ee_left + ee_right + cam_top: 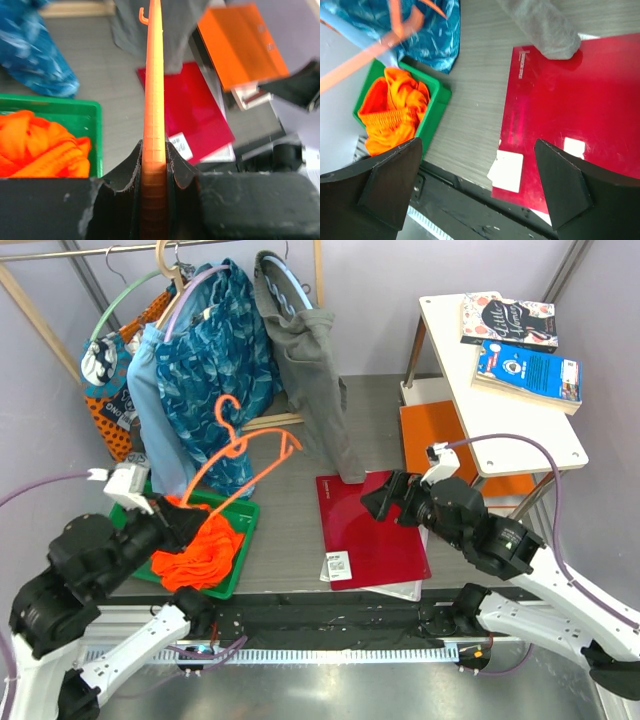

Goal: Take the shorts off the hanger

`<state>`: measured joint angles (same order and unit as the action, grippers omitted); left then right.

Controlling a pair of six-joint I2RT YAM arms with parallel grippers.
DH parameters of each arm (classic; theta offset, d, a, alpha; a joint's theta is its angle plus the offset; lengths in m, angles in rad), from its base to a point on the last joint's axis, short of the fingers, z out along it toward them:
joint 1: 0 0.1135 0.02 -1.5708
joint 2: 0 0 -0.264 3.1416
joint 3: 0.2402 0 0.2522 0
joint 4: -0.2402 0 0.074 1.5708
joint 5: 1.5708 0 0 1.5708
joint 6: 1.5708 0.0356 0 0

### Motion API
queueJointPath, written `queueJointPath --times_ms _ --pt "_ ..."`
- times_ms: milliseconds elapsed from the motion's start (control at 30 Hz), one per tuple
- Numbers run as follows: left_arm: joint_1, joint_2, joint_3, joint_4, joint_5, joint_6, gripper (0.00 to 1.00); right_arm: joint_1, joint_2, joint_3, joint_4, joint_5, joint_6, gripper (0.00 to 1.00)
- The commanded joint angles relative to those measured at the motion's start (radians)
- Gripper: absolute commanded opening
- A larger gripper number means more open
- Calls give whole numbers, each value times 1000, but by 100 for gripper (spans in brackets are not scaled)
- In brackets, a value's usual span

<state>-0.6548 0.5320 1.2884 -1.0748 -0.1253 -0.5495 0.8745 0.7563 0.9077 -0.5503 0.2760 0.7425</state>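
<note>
Grey wood-grain counter (290,540) in front of me. Along its far edge there's a clothes rail with hanging garments: a blue patterned cloth (212,365), a pale blue piece (148,405) and grey shorts (312,370) whose hem touches the far edge of a flat glossy red folder (375,525). Off the far right corner stands a white side table (520,425) with two books (510,320) on it and an orange board (432,435) beneath.

The red folder lies flat at the middle of the near edge, with a white label (340,566) at its near left corner. The green plastic tray (243,525) sits at the near left corner.

The bright orange mesh shorts (200,550) are heaped in the green tray, elastic waistband bunched, fully off the hanger. They spill a bit over the tray's near rim.

The thin orange plastic hanger (154,100) is up off the counter, tilted. Its hook points toward the far edge and its frame is above the tray's far right side. Top view shows the open triangle with no cloth on it.

Left fingers (131,167) are pinched onto the hanger's bar near one end, one pad on each side of it, above the tray.

Right fingers (395,175) are spread wide, over the red folder's right half, near the near edge.
</note>
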Motion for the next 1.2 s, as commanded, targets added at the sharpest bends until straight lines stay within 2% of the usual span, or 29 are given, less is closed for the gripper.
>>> queueJointPath --times_ms 0,233,600,733,800,1167 --pt "0 -55 49 19 -206 -35 0 0 -75 -58 64 -63 -52 100" --pt "0 -37 120 170 -361 28 0 -2 -250 -162 99 -104 -29 100" --pt "0 245 267 392 -468 218 0 -2 -345 -170 102 -97 46 98" --pt "0 368 340 432 -461 272 0 -2 -379 -184 113 -81 57 97" --pt "0 405 350 458 -485 295 0 -2 -391 -178 99 -71 51 97" --pt "37 539 286 829 -579 396 0 -2 -483 -132 -25 8 58 97"
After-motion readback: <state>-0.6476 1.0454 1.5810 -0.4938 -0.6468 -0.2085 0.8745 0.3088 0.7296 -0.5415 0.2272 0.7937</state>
